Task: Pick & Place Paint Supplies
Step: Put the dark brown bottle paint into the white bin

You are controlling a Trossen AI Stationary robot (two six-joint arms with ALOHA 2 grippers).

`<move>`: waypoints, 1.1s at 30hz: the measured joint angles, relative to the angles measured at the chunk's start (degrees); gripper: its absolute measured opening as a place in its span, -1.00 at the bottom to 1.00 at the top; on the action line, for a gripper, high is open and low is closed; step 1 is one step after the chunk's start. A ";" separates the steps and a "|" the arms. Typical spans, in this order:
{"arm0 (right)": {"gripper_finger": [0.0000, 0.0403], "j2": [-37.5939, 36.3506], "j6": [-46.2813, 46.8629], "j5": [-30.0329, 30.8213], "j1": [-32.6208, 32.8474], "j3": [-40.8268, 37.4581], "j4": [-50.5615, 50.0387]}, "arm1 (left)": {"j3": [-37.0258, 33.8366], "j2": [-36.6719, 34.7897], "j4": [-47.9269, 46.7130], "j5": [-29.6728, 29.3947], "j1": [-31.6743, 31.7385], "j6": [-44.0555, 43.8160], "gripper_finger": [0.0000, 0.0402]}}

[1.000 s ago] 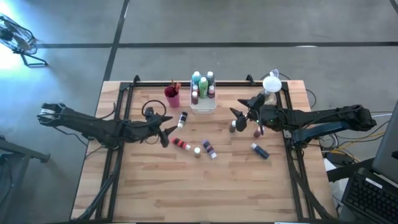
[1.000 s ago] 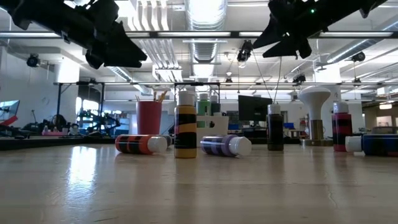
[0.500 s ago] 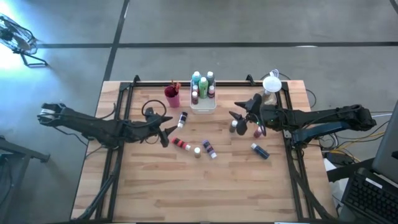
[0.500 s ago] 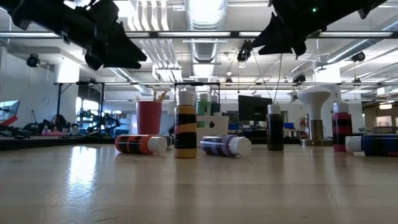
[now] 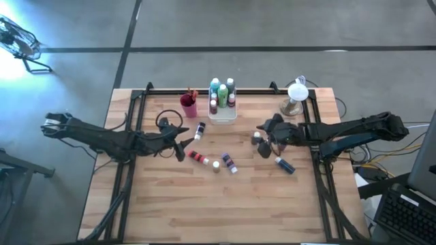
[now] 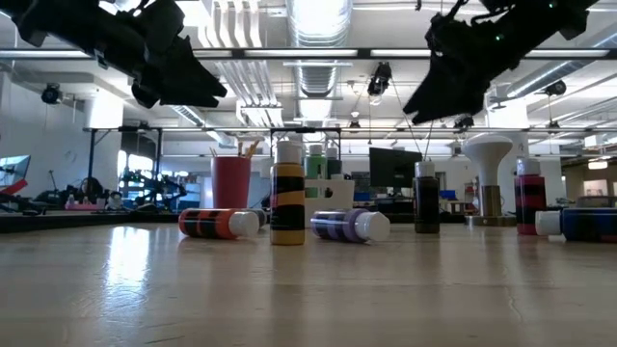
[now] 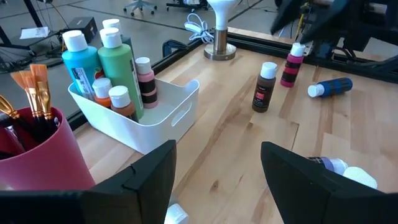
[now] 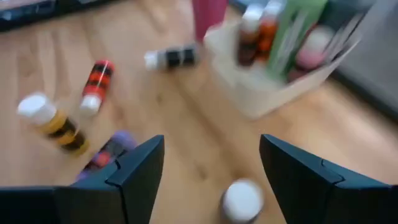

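Small paint bottles are scattered on the wooden table. A brown bottle (image 5: pixel 256 138) and a pink one (image 7: pixel 293 64) stand upright. A blue one (image 5: pixel 285 165), a purple one (image 5: pixel 229 162), a red one (image 5: pixel 197 157) and a black-and-white one (image 5: pixel 199 129) lie on their sides. A yellow bottle (image 6: pixel 287 202) stands. My right gripper (image 5: pixel 261 131) is open and hovers tipped down over the brown bottle, whose white cap (image 8: pixel 242 200) shows between its fingers. My left gripper (image 5: pixel 184 146) is open and waits in the air left of the red bottle. Brushes (image 7: pixel 34 87) stand in the magenta cup (image 5: pixel 189 105).
A white tray (image 5: pixel 223 114) holding several bottles sits at the far middle beside the cup. A white lamp-like stand (image 5: pixel 297 94) is at the far right corner and a black cable loop (image 5: pixel 167 121) lies left of the cup. Black rails edge the table.
My right gripper has moved down and toward the table's near edge, tipping its fingers downward over the brown bottle. The bottles have stayed where they were.
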 joint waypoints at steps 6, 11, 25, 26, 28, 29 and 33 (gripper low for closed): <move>0.36 4.11 5.12 -2.68 -0.02 -0.24 -5.89 | 0.00 0.00 -0.34 -0.02 0.00 -0.02 0.19; 0.39 7.90 5.32 -2.31 -0.01 -0.22 -4.04 | 0.00 0.00 -0.46 -0.02 0.02 -0.09 0.19; 0.33 8.75 6.49 5.50 -0.01 -0.24 -4.23 | 0.00 0.00 -0.82 0.00 0.02 -0.31 0.19; 0.32 8.39 6.52 4.99 -0.04 -0.24 -4.21 | 0.00 0.00 -0.82 0.00 0.02 -0.31 0.19; 0.30 8.07 6.58 4.48 -0.04 -0.24 -4.14 | 0.00 0.00 -0.82 0.00 0.02 -0.31 0.19; 0.29 8.07 6.58 4.23 -0.04 -0.24 -4.18 | 0.00 0.00 -0.82 0.00 0.02 -0.31 0.19; 0.26 8.19 6.69 3.15 -0.04 -0.24 -4.18 | 0.00 0.00 -0.82 0.00 0.02 -0.29 0.19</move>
